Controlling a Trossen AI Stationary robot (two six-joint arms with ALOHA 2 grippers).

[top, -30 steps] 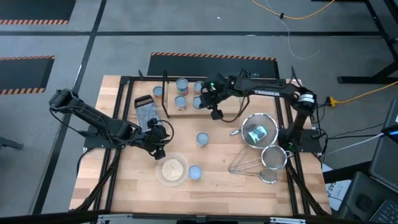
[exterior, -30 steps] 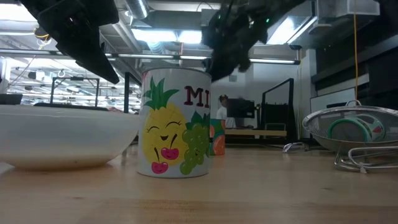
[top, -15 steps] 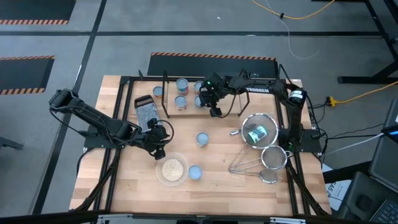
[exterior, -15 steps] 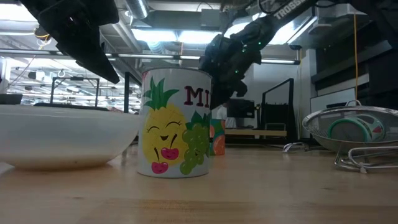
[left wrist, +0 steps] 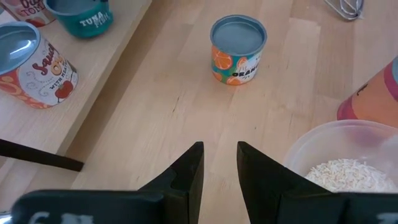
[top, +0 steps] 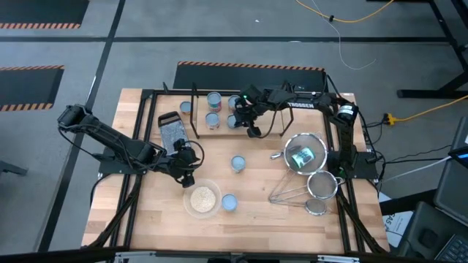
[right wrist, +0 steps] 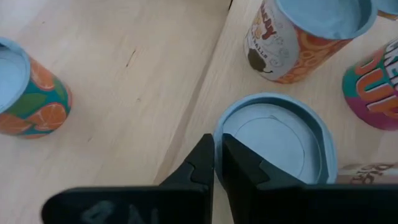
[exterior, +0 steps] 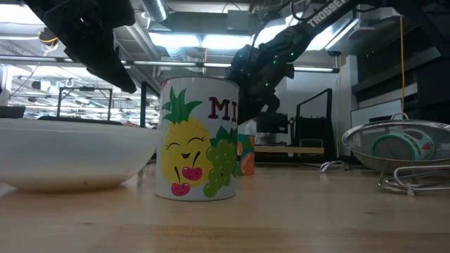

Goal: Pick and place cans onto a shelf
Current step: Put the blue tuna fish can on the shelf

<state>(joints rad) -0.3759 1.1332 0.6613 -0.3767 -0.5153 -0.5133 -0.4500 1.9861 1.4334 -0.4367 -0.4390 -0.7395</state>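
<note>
Jaws partly over shelf can

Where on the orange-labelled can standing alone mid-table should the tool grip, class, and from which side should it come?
Grip the orange can across its round side wall, coming straight down from above. It stands upright with its flat lid up and bare table around it, so the fingers can likely straddle it.

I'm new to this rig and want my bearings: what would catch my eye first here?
The right gripper pinches the rim of one of the cans grouped on the shelf at the table's far side, its fingers nearly together. In the low view a pineapple-printed can fills the foreground beside a white bowl. The left gripper waits, fingers slightly apart, near that bowl of grains.
</note>
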